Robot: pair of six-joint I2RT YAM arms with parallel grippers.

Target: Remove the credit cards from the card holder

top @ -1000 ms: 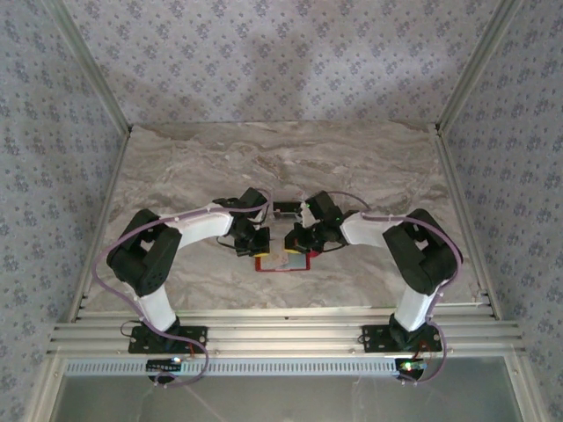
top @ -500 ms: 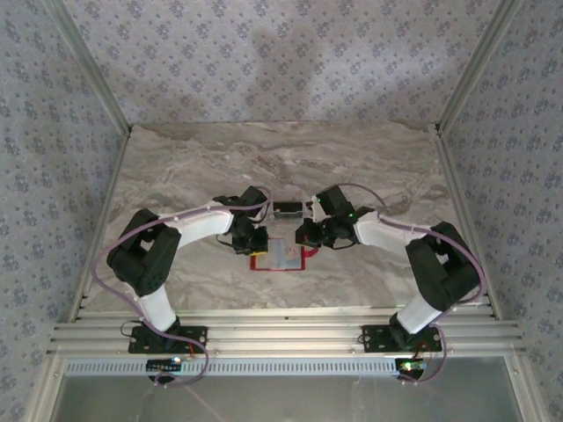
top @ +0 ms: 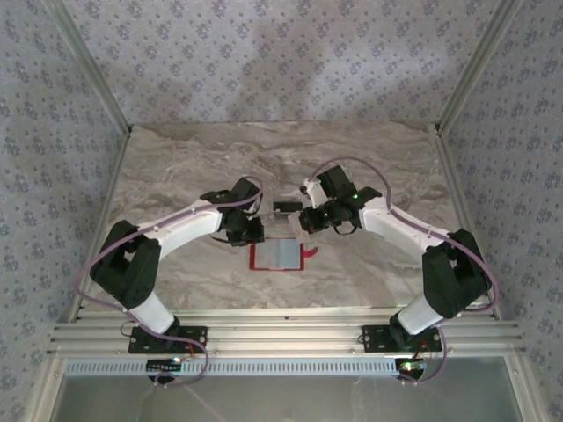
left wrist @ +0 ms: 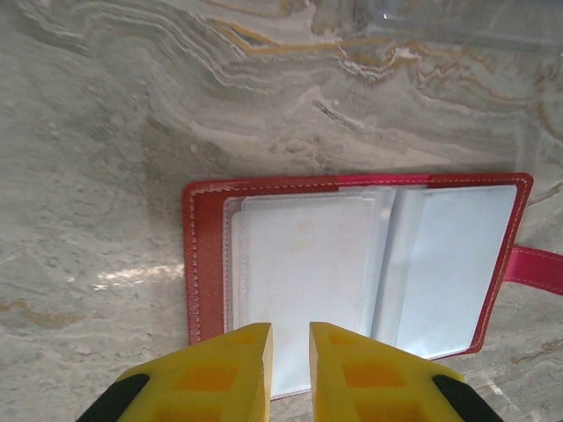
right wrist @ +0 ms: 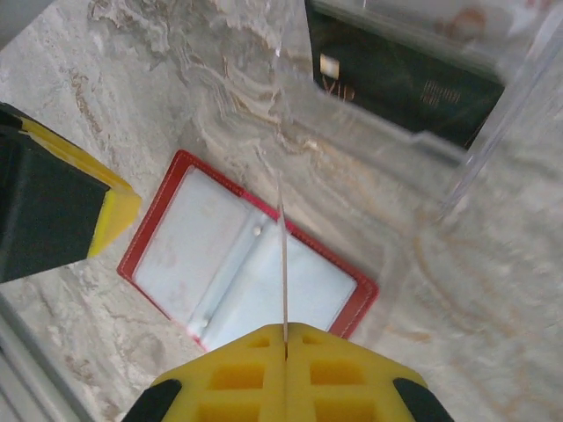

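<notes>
- Writing: on the dark card [right wrist: 396,83], a small gold square and pale lettering, too blurred to read.
- Dark card lying face up inside a clear tray [right wrist: 501,114], just beyond the holder [left wrist: 204,264]; from above, between the two wrists.
- Holder spread open and flat on the table [left wrist: 106,132], toward the near middle. Red border with pale stitching round whitish, clear-fronted pockets; red snap tab [left wrist: 538,268] sticking out at one side.
- Right gripper [right wrist: 286,330] pressed together, pinching a thin card [right wrist: 282,246]. Seen edge-on from the wrist, raised by the holder's back right corner.
- Left gripper [left wrist: 288,338] with yellow fingers [left wrist: 237,369] a narrow slit apart, nothing between them. Poised over one edge of the holder; touching or not, cannot tell.
- Table: marble-look top, grey-beige, with wavy veins and a few orange streaks.
- Room: pale blue-grey flowered wallpaper [top: 281,61] on three sides, metal posts at the corners. Ribbed aluminium rails [top: 281,334] along the near edge, carrying both arm bases.
</notes>
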